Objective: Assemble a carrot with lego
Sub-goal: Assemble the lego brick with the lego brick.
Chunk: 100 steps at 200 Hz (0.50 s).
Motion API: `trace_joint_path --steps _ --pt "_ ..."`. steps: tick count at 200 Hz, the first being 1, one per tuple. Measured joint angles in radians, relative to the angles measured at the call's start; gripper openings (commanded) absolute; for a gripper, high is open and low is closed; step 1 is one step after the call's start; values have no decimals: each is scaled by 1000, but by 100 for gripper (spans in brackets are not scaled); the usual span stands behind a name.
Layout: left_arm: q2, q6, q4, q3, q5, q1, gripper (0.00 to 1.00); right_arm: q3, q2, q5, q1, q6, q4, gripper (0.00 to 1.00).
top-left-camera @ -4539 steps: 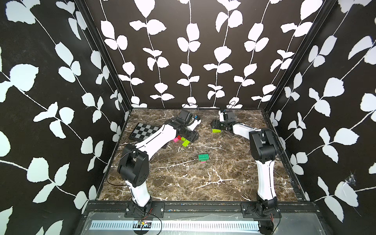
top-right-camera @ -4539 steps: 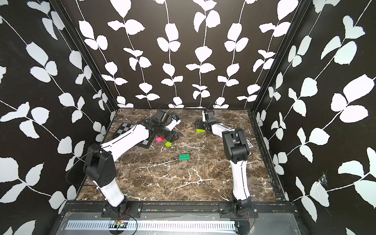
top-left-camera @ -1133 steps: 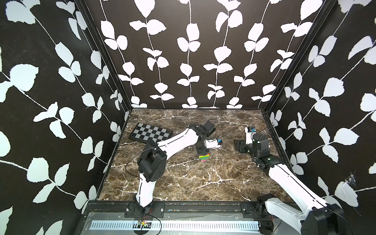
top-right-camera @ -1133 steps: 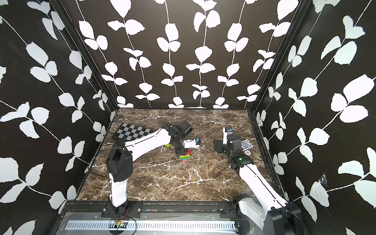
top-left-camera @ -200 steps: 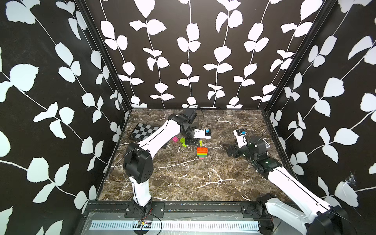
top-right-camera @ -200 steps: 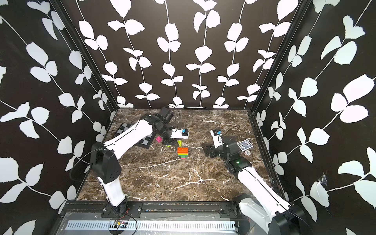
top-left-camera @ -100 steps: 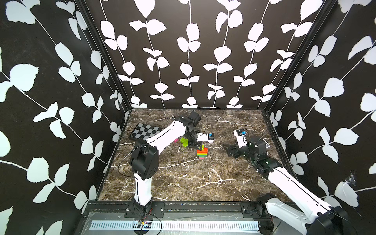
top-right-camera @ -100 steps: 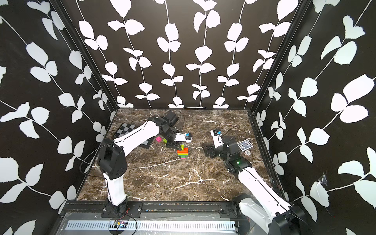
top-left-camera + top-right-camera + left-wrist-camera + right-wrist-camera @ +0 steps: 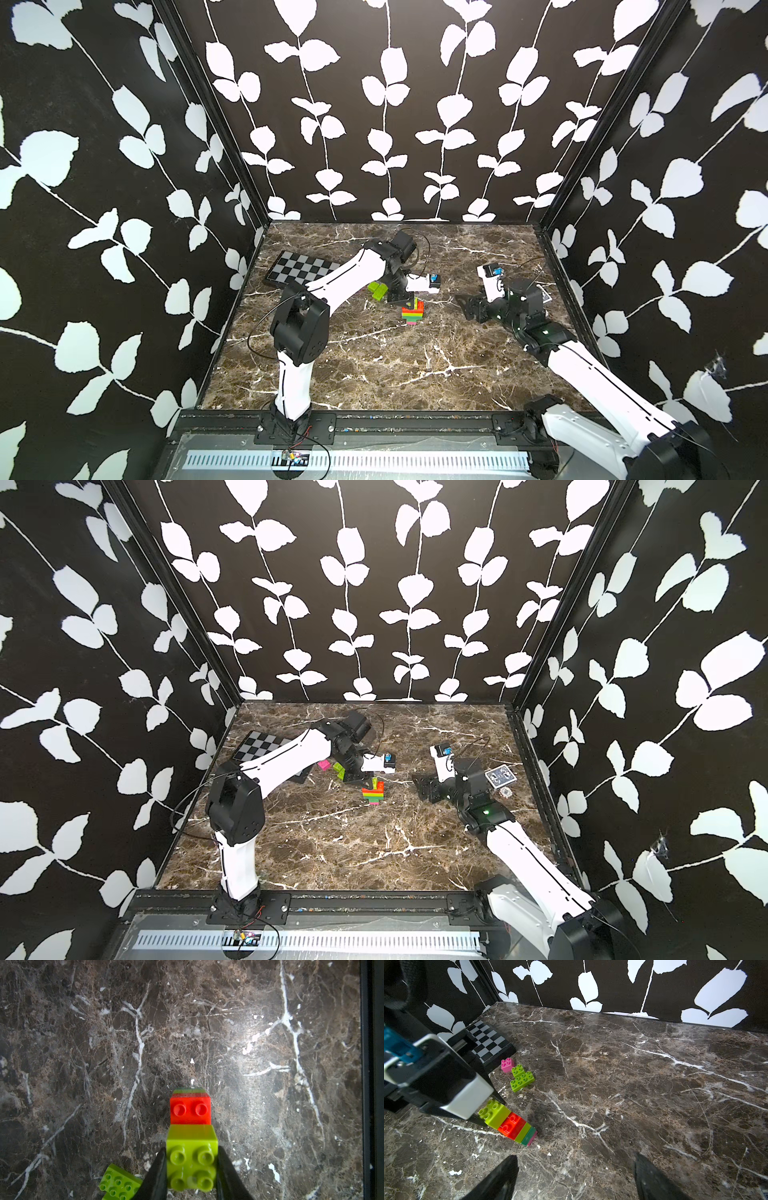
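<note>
1. In both top views the carrot (image 9: 412, 313) stands mid-worktop (image 9: 374, 374); the left tool (image 9: 406, 298) is at its top, the right tool (image 9: 467, 306) well apart.
2. Left wrist: the left tool pinches a lime brick (image 9: 192, 1147) touching the carrot's red band.
3. Right wrist: the right tool gapes wide, empty; loose lime bricks (image 9: 522, 1078) and a pink brick (image 9: 507, 1065) lie near the checkered board (image 9: 488, 1043).

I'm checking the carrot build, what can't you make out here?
Carrot, lower bands: left wrist view, mostly hidden under its red brick.
Loose lime brick: left wrist view, cut off by the edge.
Right gripper: right wrist view, fingers cut off at the edge.
Patterned card: both top views, design too small.
</note>
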Motion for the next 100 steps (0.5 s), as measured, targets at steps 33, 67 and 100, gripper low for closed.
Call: trace_joint_path --steps 33,67,100 --pt "0 -8 3 2 -9 -2 15 0 0 0 0 0 0 86" --pt "2 -11 -1 5 -28 -2 12 0 0 0 0 0 0 86" --pt "13 -18 -22 23 -68 -30 6 -1 0 0 0 2 1 86"
